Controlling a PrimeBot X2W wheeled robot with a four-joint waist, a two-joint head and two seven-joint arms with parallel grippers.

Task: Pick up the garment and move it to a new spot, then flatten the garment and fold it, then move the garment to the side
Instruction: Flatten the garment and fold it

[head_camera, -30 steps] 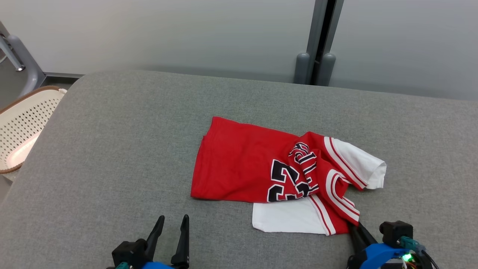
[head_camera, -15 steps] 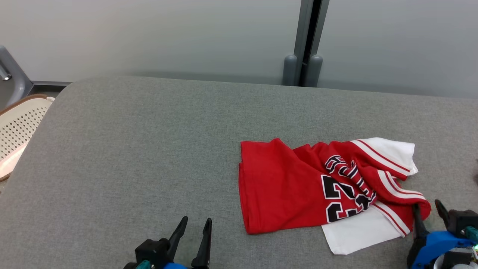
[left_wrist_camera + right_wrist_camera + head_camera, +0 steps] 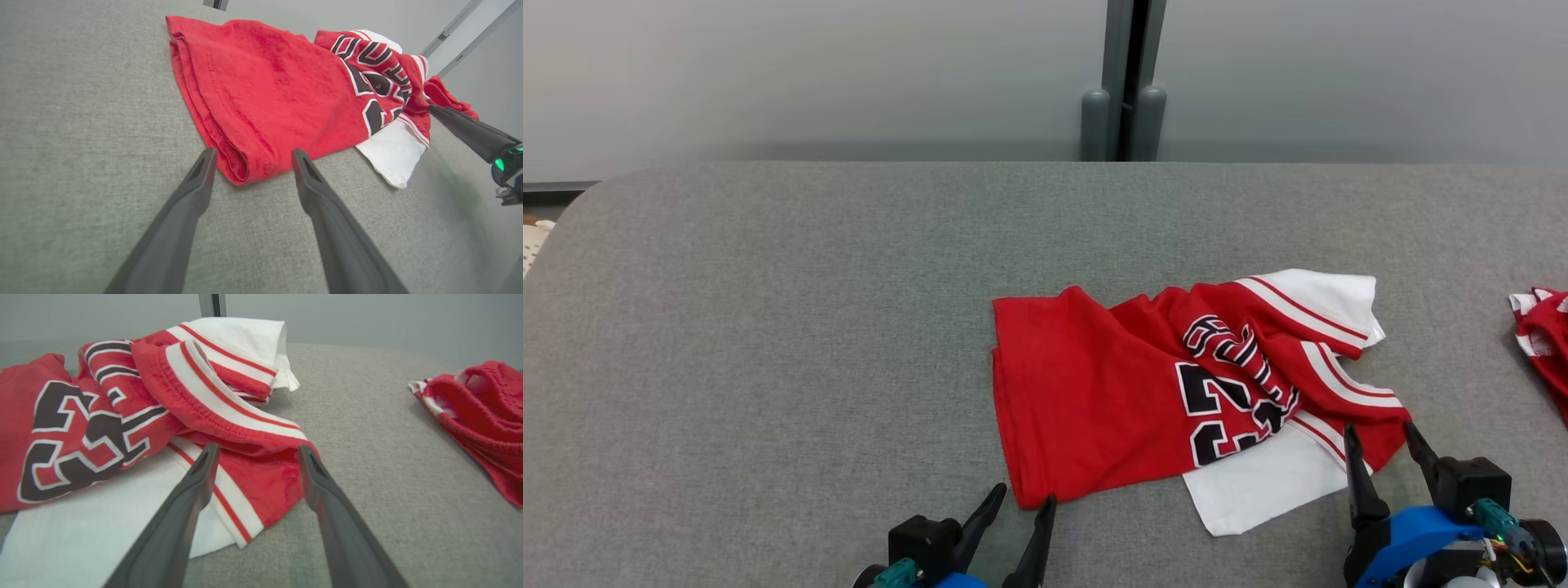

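The left hand (image 3: pixel 1025 495) has its fingers apart at the near red corner of the garment (image 3: pixel 1094 400). The right hand (image 3: pixel 1379 429) is spread too, flanking the striped edge and gripping nothing. The crumpled garment lies right of centre on the grey bench (image 3: pixel 768 327). Another red cloth (image 3: pixel 1543 335) lies farther right.

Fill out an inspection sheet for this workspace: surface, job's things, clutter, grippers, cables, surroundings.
Surface: grey fabric-covered table, flat, with a rounded far-left corner.
Job's things: red jersey with white sleeves, lying rumpled right of centre and not yet flattened; its lettering is creased.
Clutter: second red garment, bunched at the table's right edge, apart from the jersey.
Grippers: left gripper open, its tips flanking the jersey's near-left corner. Right gripper open and holding nothing, its tips flanking the striped near-right edge.
Cables: wires at the right wrist, clear of the cloth.
Surroundings: grey wall panels and a dark post behind the table.
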